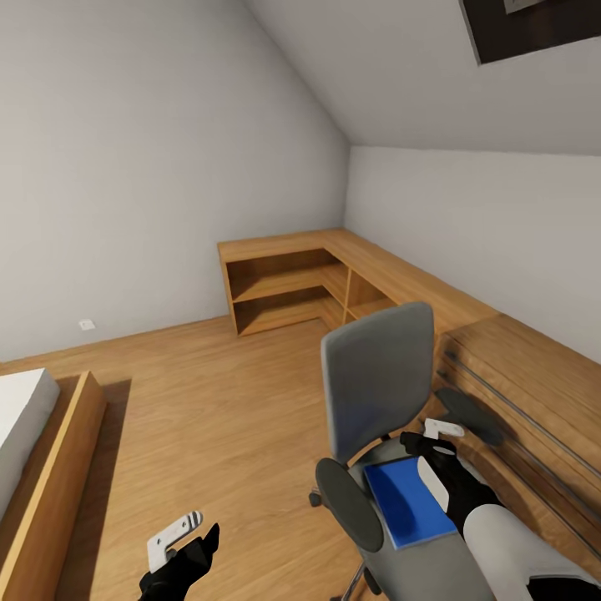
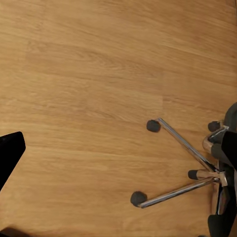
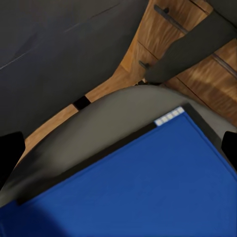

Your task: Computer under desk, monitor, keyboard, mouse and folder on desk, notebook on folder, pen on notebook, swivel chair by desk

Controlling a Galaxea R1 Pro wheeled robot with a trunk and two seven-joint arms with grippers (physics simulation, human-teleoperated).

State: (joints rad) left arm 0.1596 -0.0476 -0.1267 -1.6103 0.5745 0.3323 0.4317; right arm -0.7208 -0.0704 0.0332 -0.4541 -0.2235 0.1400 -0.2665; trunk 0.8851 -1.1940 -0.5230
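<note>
The swivel chair [image 1: 380, 392] stands at lower right of the frame, its grey back upright, the blue folder [image 1: 409, 501] flat on its seat. The right gripper [image 1: 441, 434] hangs over the folder's far edge. The left gripper [image 1: 177, 536] sits at bottom left above bare wood floor [image 1: 217, 401]. Low wooden shelves [image 1: 284, 288] fill the far corner

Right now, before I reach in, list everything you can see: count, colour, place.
swivel chair: one, grey with black armrests, lower right of the head view
folder: one, bright blue, flat on the chair seat
corner shelf unit: one, light wood, far corner
dresser: one, light wood, right of the chair
bed: one, white on wooden frame, left edge
left gripper: black and white, over bare floor
right gripper: black and white, above the folder
</note>
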